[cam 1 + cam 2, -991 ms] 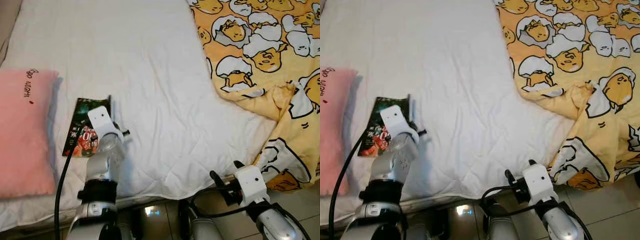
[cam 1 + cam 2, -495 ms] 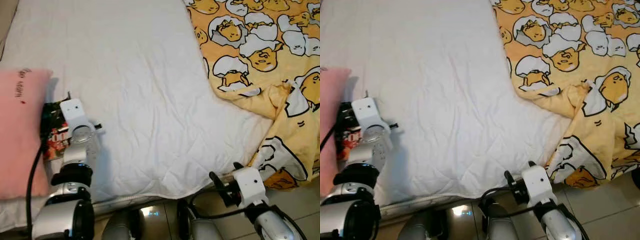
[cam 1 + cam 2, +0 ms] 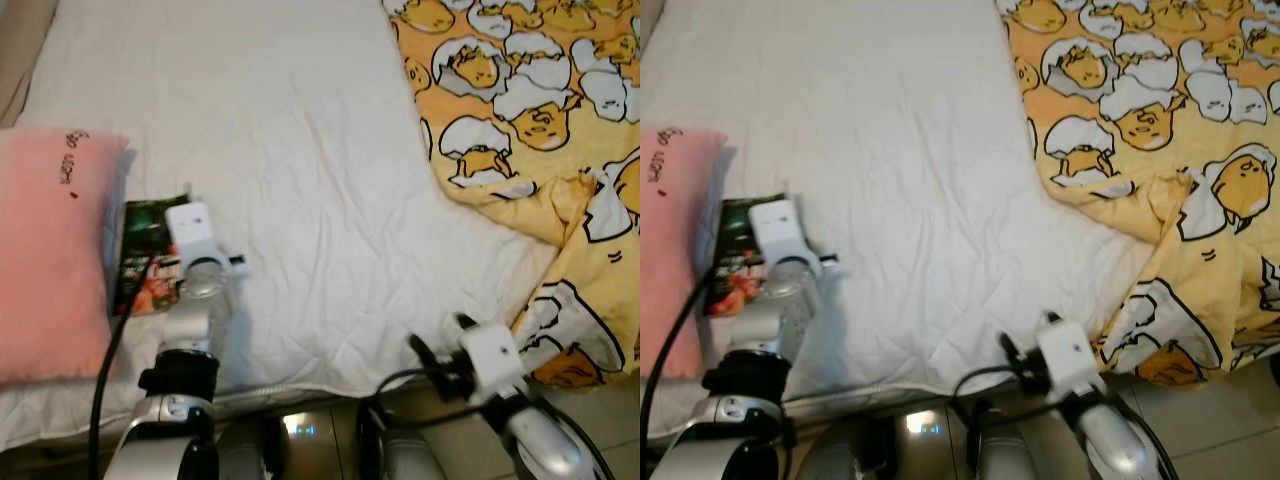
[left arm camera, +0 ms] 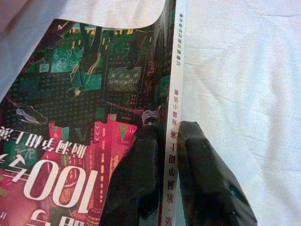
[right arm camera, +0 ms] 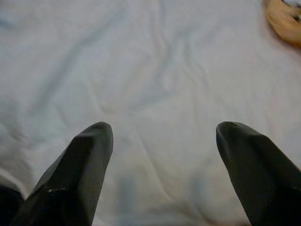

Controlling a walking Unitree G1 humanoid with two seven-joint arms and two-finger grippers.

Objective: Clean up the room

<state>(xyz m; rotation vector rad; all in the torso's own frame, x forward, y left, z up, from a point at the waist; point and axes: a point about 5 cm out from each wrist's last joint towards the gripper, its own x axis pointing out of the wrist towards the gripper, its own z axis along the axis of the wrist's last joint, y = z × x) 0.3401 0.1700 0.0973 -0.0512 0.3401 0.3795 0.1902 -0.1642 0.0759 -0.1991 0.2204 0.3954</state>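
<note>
The book (image 4: 84, 117) (dark cover, red and green print) lies tilted on the white bed (image 3: 300, 150), its spine edge raised, touching the pink pillow (image 3: 50, 250). Left gripper (image 4: 170, 134): fingers (image 4: 207, 179) closed on the book's spine edge. Right gripper (image 5: 164, 127): fingers (image 5: 75, 165) spread wide, holding nothing, at the bed's near edge beside the yellow patterned blanket (image 3: 530, 110).

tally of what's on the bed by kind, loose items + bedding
Book: 1, at the left gripper, fingers closed on its spine edge
Pink pillow: 1
Yellow cartoon-print blanket: 1
White quilted sheet: 1
Total: 4
</note>
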